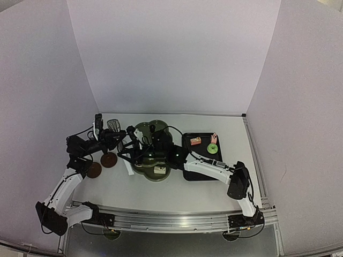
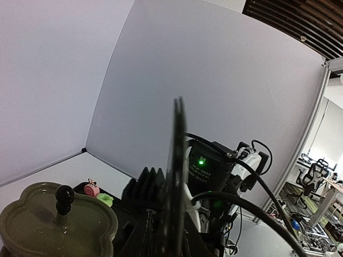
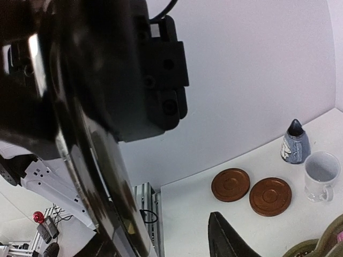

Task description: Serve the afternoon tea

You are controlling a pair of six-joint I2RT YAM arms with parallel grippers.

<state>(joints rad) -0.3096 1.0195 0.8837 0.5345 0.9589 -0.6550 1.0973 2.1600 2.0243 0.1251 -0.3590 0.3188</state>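
top view: the olive-green stand [image 1: 143,130] is located mid-table, w/ the black tray [image 1: 205,142] just beside it on the right. three pcs are seen on the tray: an orange-pink cake [image 1: 196,141], a pink cake [image 1: 214,137] and a green doughnut [image 1: 213,148]. two brown coasters [image 1: 109,159] lie left of the stand, near each other. the left gripper [image 1: 127,140] is positioned left of the stand and the right gripper [image 1: 153,150] over its left edge. here they merge into one dark mass, so no jaw detail is given.

left wrist view: the stand's top tier and its black knob [image 2: 65,195] are shown close up, w/ the pink cake and doughnut behind. a thin dark blurred edge [image 2: 174,176] fills the centre. clenched or released cannot be told.

right wrist view: only here is a white cup [image 3: 321,172] resolved, upright on the table, near the coasters. a bluish item w/ a dark pointed top [image 3: 295,143] stands just beside it, type not determinable. the near field is blocked by a dark blurred body [image 3: 80,107]. the right jaw state cannot be told.
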